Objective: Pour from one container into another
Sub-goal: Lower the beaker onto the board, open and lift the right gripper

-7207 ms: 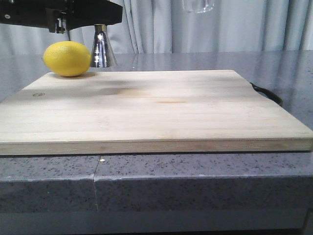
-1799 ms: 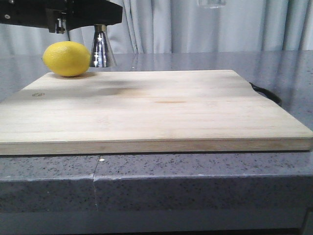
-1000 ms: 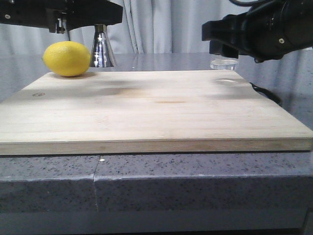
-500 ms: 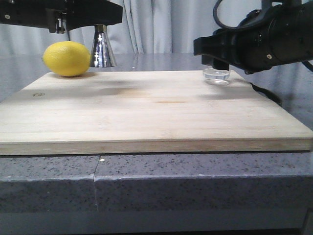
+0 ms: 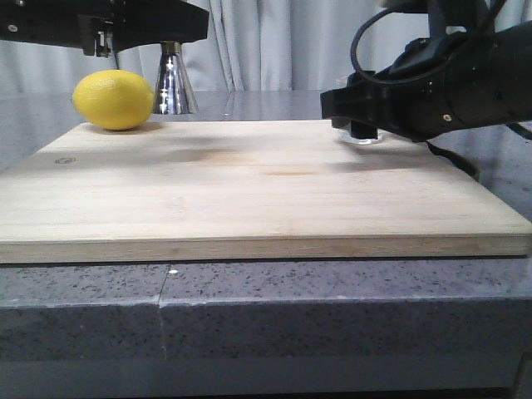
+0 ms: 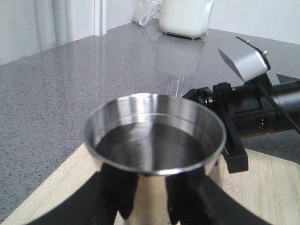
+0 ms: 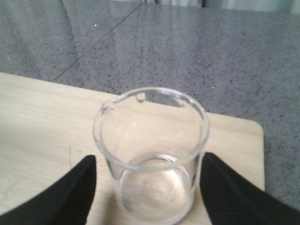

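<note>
The steel jigger (image 6: 154, 140) is held up above the board's far left corner, and its upper cup shows a dark liquid level. My left gripper (image 6: 152, 192) is shut on its narrow part. From the front only the jigger's lower cone (image 5: 172, 85) shows under the left arm. The clear glass beaker (image 7: 151, 154) stands upright on the board's far right and looks empty. My right gripper (image 7: 150, 187) straddles it with both black fingers (image 7: 70, 192) a little off the glass. In the front view the beaker (image 5: 362, 136) peeks out below the right gripper (image 5: 362, 126).
A yellow lemon (image 5: 114, 100) lies on the wooden cutting board (image 5: 249, 191) just left of the jigger. The board has a black handle (image 5: 455, 158) at its right edge. A white appliance (image 6: 186, 18) stands far back on the grey counter.
The right arm came down from above with the beaker and set it on the board's far right, then sank lower around it. The left arm and jigger have not moved.
</note>
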`<state>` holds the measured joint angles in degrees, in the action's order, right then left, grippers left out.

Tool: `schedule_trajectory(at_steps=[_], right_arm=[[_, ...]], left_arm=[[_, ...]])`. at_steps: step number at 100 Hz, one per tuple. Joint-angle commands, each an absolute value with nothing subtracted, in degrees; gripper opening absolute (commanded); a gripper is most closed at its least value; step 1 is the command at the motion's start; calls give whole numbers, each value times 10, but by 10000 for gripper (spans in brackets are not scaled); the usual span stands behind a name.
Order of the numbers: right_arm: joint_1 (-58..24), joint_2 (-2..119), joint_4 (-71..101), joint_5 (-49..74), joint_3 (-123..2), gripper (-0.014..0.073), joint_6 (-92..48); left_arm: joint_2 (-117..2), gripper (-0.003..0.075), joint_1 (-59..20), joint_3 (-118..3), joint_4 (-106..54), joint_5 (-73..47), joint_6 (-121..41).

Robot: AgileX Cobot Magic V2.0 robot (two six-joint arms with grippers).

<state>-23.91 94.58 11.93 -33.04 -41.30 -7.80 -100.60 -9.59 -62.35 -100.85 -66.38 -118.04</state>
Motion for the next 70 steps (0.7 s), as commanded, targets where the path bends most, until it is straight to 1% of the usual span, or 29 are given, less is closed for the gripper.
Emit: schedule_trajectory(at_steps=[1, 7, 12, 25, 52, 70], right_arm=[[-239, 925, 110, -365, -425, 552, -79], [-239, 919, 110, -360, -425, 624, -79], [-239, 911, 110, -351, -425, 652, -79], [-239, 873, 110, -302, -425, 652, -79], [-239, 765, 110, -111, -425, 652, -114], [-239, 677, 104, -25, -425, 652, -114]], left_arm=[[-983, 222, -99, -641, -1055, -727, -1182], [-983, 222, -99, -641, -1055, -727, -1182], [-983, 222, -99, -641, -1055, -727, -1182], [-983, 222, -99, -641, -1055, -727, -1182], [-983, 222, -99, -641, -1055, -727, -1182], [-983, 222, -99, -641, -1055, -727, -1182]])
